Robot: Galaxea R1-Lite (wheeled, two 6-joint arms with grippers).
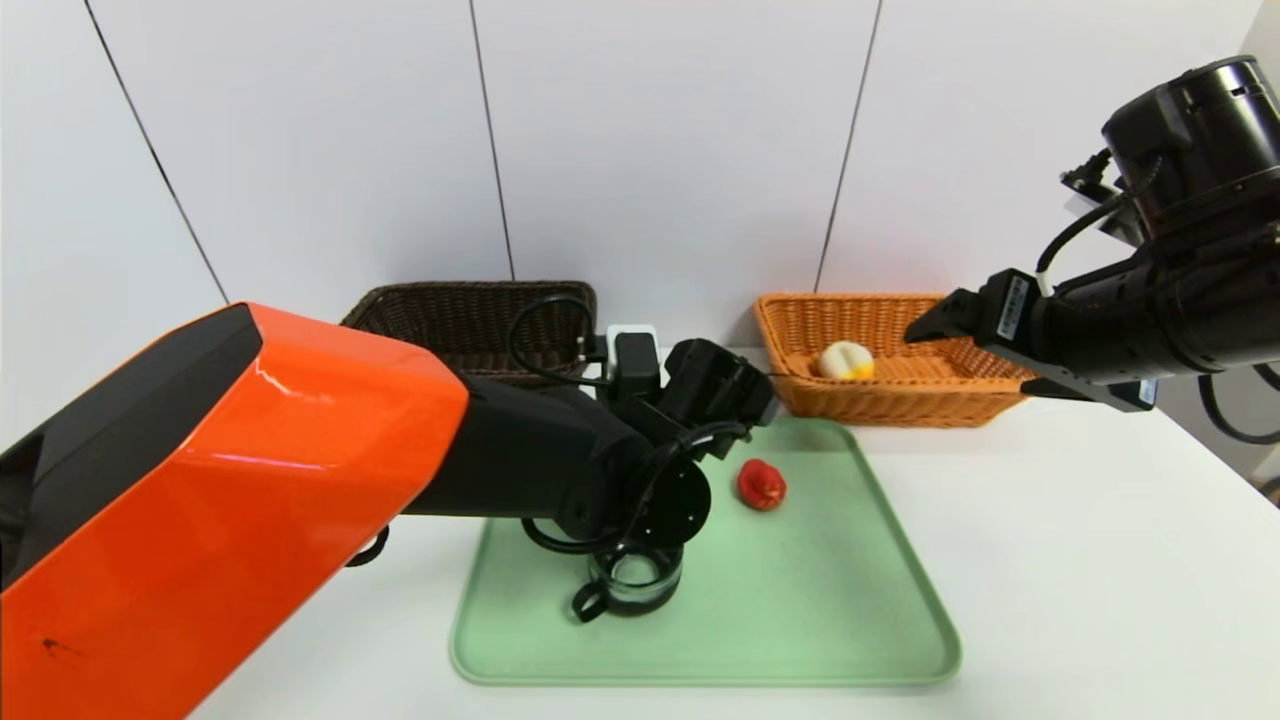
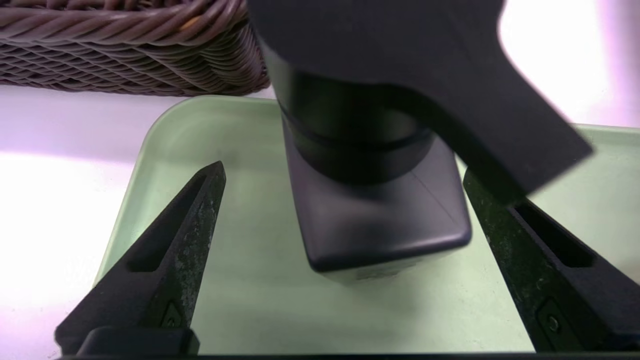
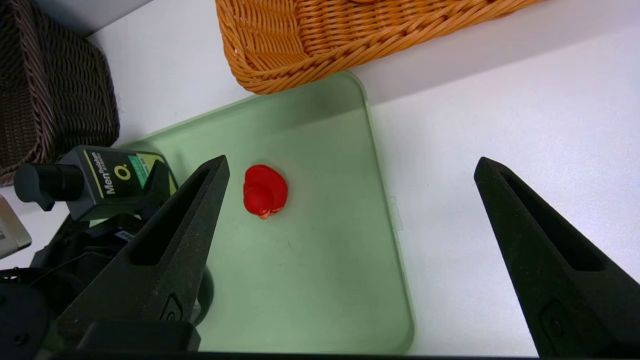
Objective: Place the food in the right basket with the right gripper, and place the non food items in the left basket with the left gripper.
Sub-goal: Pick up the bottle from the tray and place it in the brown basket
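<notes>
A black bottle (image 3: pixel 100 182) with a "Men" label stands at the back left of the green tray (image 1: pixel 800 620). My left gripper (image 2: pixel 344 170) is open, one finger on each side of the bottle (image 2: pixel 380 220), neither touching it. In the head view the left gripper (image 1: pixel 735 395) hides the bottle. A small red food item (image 1: pixel 762 484) sits on the tray, right of that gripper. My right gripper (image 1: pixel 965 360) hangs open and empty in front of the orange basket (image 1: pixel 800 320). In its wrist view, the right gripper (image 3: pixel 350 162) is over the tray's right edge, with the red item (image 3: pixel 265 191) by one finger.
A white and yellow food item (image 1: pixel 845 360) lies in the orange basket. The dark brown basket (image 1: pixel 470 320) stands at the back left. A glass cup with a black handle (image 1: pixel 630 585) stands on the tray under my left wrist. White table (image 1: pixel 1080 560) extends to the right.
</notes>
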